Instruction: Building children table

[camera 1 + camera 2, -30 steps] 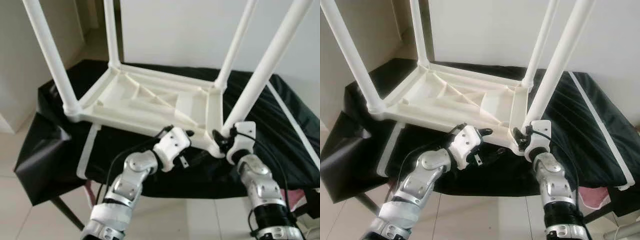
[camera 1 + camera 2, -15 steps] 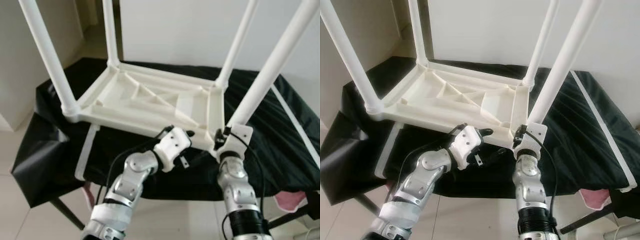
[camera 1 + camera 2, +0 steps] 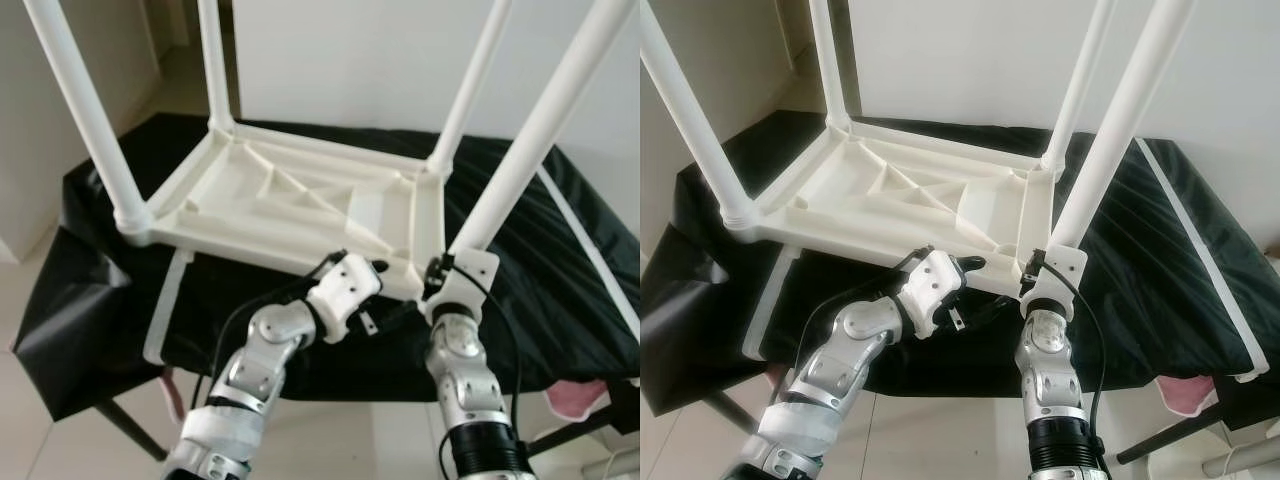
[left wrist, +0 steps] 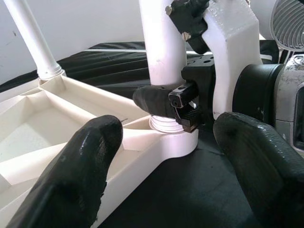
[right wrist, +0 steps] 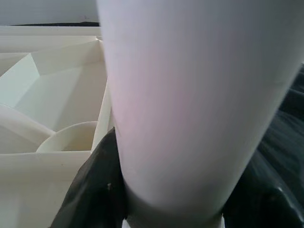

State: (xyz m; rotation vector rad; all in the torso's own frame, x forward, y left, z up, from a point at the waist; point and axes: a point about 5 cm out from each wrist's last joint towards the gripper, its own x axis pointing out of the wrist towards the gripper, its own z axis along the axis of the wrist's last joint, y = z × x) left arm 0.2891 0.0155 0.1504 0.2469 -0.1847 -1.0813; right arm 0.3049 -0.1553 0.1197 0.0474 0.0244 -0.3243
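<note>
The upturned table [image 3: 300,205] lies mid-frame on a black-draped bench [image 3: 560,290], legs up for fitting. The right gripper [image 4: 178,102] pinches the near right leg [image 3: 520,150] at its socket, likely to twist it home. The left gripper [image 4: 164,175], fingers spread, hovers beside that corner, perhaps to steady it.

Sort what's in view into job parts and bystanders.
Job:
- upturned white tabletop
- near-right leg, clamped low by the right gripper
- three other legs standing in their sockets
- left gripper, open beside that corner

Bystanders:
- black cover
- pink cloth
</note>
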